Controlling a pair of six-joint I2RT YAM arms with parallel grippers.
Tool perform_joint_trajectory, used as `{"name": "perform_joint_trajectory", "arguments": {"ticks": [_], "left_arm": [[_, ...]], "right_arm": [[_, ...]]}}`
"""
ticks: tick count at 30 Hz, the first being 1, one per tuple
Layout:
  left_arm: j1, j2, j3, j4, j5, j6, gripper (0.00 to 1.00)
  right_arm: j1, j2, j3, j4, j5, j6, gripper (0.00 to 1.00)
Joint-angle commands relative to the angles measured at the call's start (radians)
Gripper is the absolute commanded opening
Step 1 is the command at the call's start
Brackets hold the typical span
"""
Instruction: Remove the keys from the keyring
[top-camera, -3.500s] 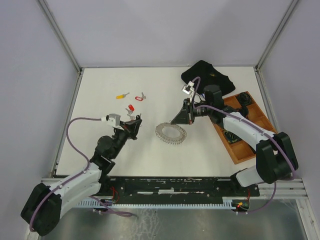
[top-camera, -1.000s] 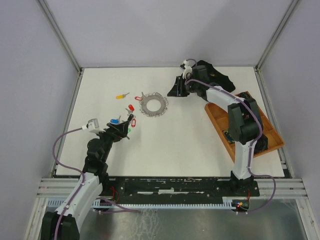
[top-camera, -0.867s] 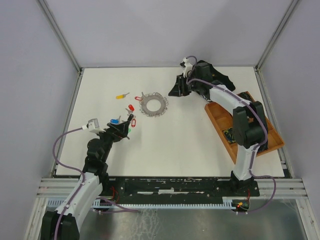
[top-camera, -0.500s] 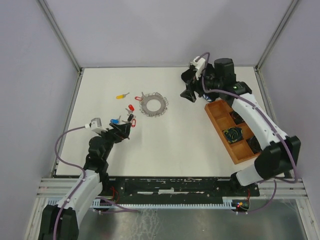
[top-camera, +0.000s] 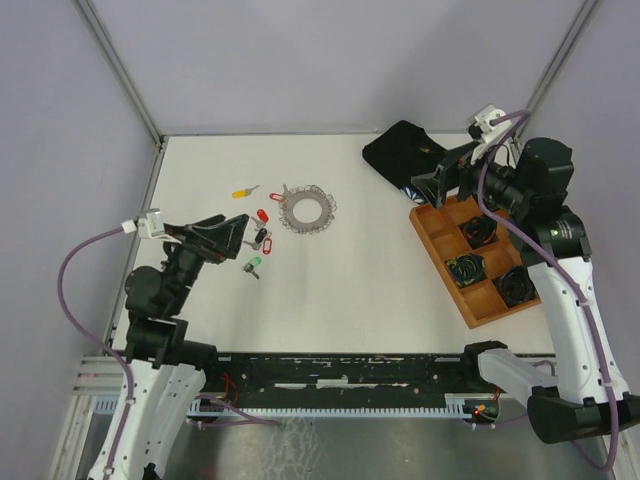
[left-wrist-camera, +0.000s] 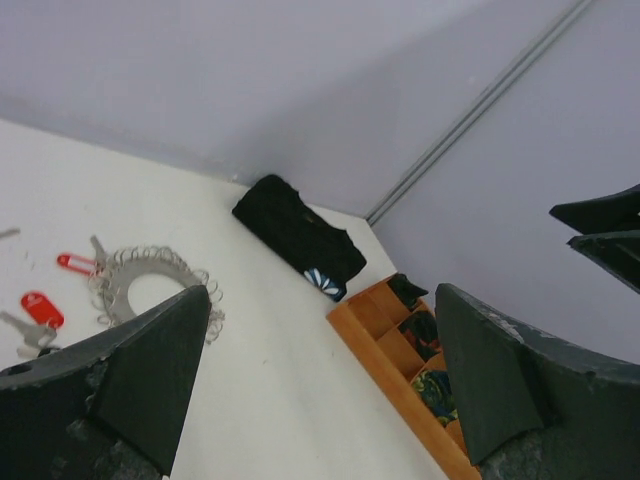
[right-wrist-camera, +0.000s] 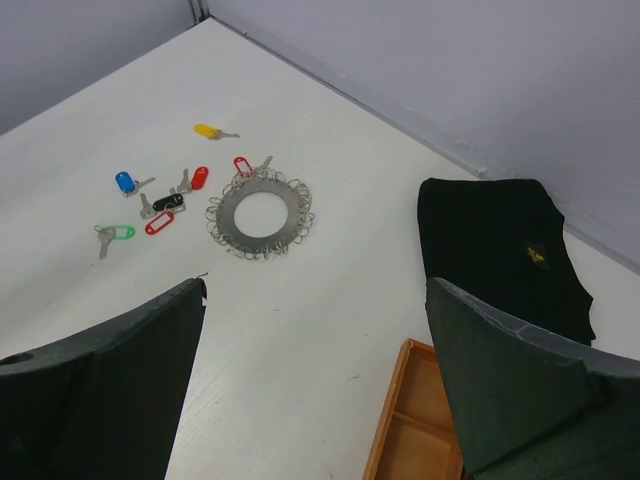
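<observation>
The right pincer (top-camera: 432, 186) is pulling back, spread wide, the left pincer (top-camera: 223, 235) is lifting away spread wide too, and the keyring (right-wrist-camera: 232, 215) is lying on the table (top-camera: 350, 285) beside loose keys (right-wrist-camera: 198, 178), so the job is looking nearly done.

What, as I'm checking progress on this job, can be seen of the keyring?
The keyring is a flat, silvery metal ring with a wide round hole, fringed all round its outer edge with small wire loops. It lies flat on the white table. A red-tagged key sits against its far edge; whether it is still hooked on I cannot tell. No jaws touch it.
</observation>
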Motion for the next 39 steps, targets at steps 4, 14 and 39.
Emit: {"name": "perform_joint_trajectory", "arguments": {"ticks": [4,14,39], "left_arm": [[0.002,0.025,0.375,-0.33,0.109,0.222,0.99],[0.003,-0.002,0.534,-0.408,0.2,0.322,0.99],[0.002,-0.035,0.45,-0.361,0.3,0.242,0.99]], "right_arm": [[-0.025,-0.041,0.127,-0.083,-0.074,0.092,0.99],[-0.024,-0.063,0.292,-0.223,0.02,0.271,0.99],[-0.027,-0.179,0.236,-0.259,0.07,0.21,0.99]]}}
